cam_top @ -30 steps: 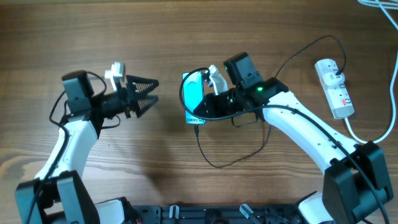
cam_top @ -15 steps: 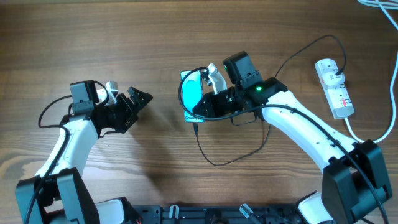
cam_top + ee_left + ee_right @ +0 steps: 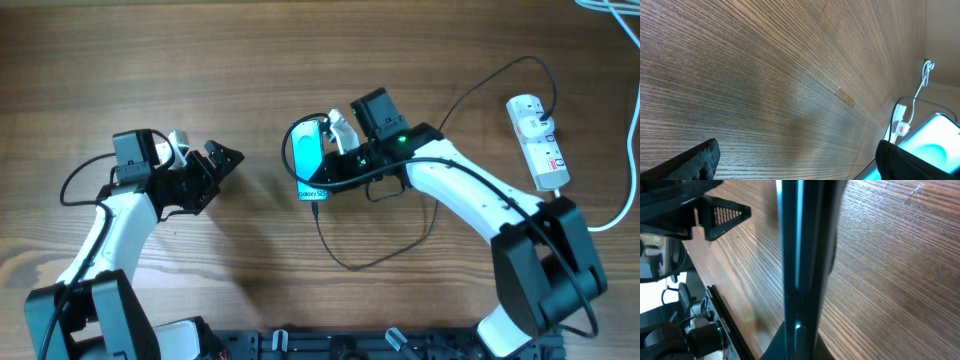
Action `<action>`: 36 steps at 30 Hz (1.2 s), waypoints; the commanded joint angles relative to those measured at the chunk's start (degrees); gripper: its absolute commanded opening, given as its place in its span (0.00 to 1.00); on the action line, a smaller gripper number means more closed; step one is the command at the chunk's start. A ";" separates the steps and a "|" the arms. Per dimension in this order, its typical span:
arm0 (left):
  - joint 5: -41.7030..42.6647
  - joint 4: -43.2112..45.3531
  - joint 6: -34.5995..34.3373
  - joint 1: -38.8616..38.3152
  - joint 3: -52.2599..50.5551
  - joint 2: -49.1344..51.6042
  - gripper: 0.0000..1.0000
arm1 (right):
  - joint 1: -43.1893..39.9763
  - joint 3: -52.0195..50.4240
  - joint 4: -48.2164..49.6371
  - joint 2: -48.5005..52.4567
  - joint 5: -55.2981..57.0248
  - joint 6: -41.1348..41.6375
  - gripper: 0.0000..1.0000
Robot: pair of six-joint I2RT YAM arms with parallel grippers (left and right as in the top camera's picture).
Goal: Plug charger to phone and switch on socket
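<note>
The phone (image 3: pixel 308 155) is clamped, tilted up on its edge, in the right hand (image 3: pixel 333 162) near the middle of the surface (image 3: pixel 200 60). The left hand (image 3: pixel 218 163) is held spread wide and empty, well apart from the phone. The charger (image 3: pixel 350 262) is seen running from the phone's lower edge, where its connector seems seated, across to the socket (image 3: pixel 538 140) at the far side. The socket switch is judged not yet pressed, though its state cannot be read.

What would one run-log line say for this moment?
right gripper: shut on phone | left gripper: open, empty | charger: tip at phone's lower edge | socket: far right
</note>
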 commanded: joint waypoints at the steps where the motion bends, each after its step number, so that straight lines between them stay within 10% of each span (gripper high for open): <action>1: -0.55 0.00 1.33 -0.42 0.17 0.04 1.00 | 0.07 0.57 1.42 3.45 -0.48 -1.51 0.04; 36: -0.57 0.00 1.33 -0.42 0.17 0.04 1.00 | -1.42 0.57 9.31 14.01 -3.58 10.05 0.04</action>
